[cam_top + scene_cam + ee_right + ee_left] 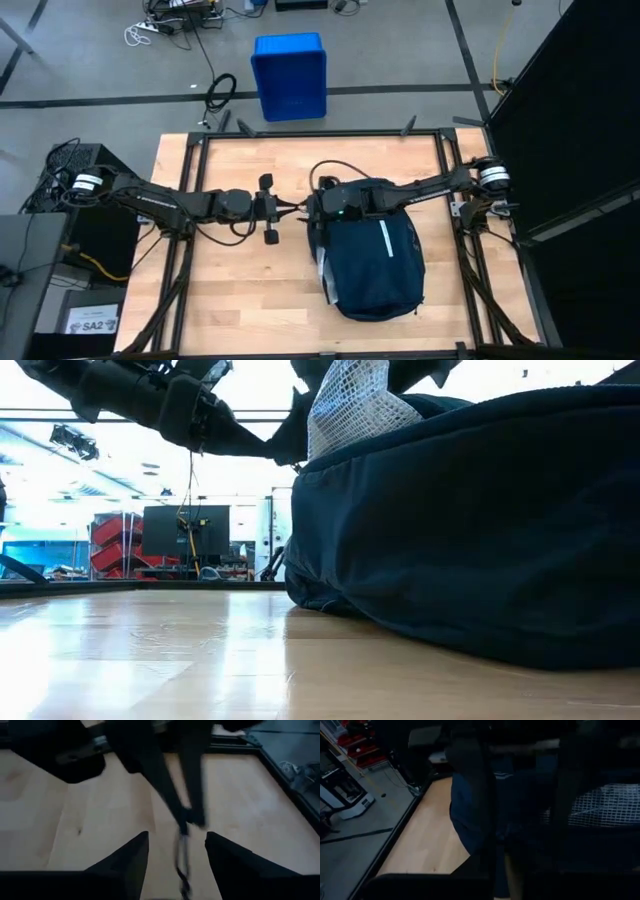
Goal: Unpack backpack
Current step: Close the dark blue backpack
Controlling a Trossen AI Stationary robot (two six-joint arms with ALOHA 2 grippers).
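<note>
The backpack (375, 262) lies flat on the wooden bench (220, 290), toward the right half and close to the near edge, its white reflective stripe (385, 238) facing up. From table height it fills the right side as a big navy mound (480, 530), with a patch of white mesh (350, 405) standing up at its top.

Both arms meet over the middle of the bench, at the bag's upper left corner. The left gripper (296, 210) reaches in from the left, fingers pinched fully together; in the right wrist view the two dark fingers (192, 780) come together on a thin dangling cord or zipper pull (182, 850), though exactly what that piece is stays hard to make out. In its own wrist view the left arm looks past its fingers at navy fabric (480, 815) and white mesh (605, 805).

The right gripper (316, 208) comes in from the right, its arm stretched across the top of the backpack. Its fingers (127, 860) stand apart at a middling gap with the thin dangling piece between them, hovering just beside the left gripper's tips, bare wood below.

Beyond the far edge, on the floor, sits a blue bin (289, 75).
</note>
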